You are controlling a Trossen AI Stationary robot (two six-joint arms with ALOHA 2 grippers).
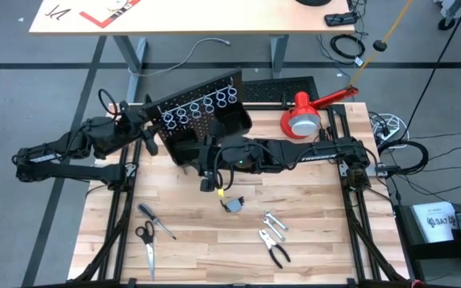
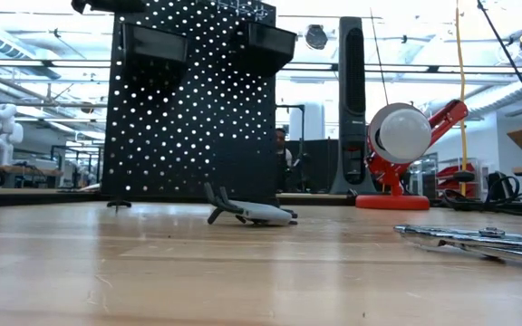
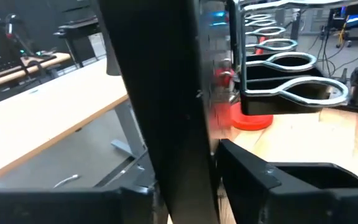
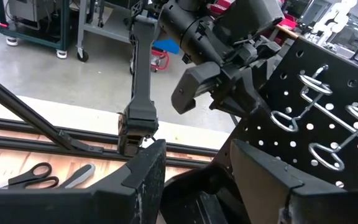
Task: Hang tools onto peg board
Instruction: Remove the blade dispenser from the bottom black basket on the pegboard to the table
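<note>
- Black perforated peg board (image 1: 201, 114) stands tilted at the far middle of the pale wooden table (image 1: 310, 240), its row of silver wire rings (image 1: 202, 108) along the upper face and two black box bins (image 1: 232, 122) below them.
- Left gripper (image 1: 148, 122) is at the board's left edge; in the left wrist view the board's dark edge (image 3: 166, 106) runs between its two black fingers (image 3: 278, 180), which sit closely on either side of it, closing on the edge.
- Right gripper (image 1: 190, 150) reaches across from the right side to the board's front; in the right wrist view its fingers (image 4: 260, 174) stand apart around a dark part high on the board, and I cannot tell whether they press on it.
- Small grey metal piece (image 1: 232, 205) lies on the table just in front of the board.
- Black-handled scissors (image 1: 146, 244) and a thin screwdriver (image 1: 157, 222) lie at the near left of the table, close together.
- Silver wrench (image 1: 274, 222) and black-handled pliers (image 1: 274, 247) lie at the near right, well apart from the scissors.
- Red-and-white lamp (image 1: 304, 116) stands just beside the board's right edge, at the table's far right.
</note>
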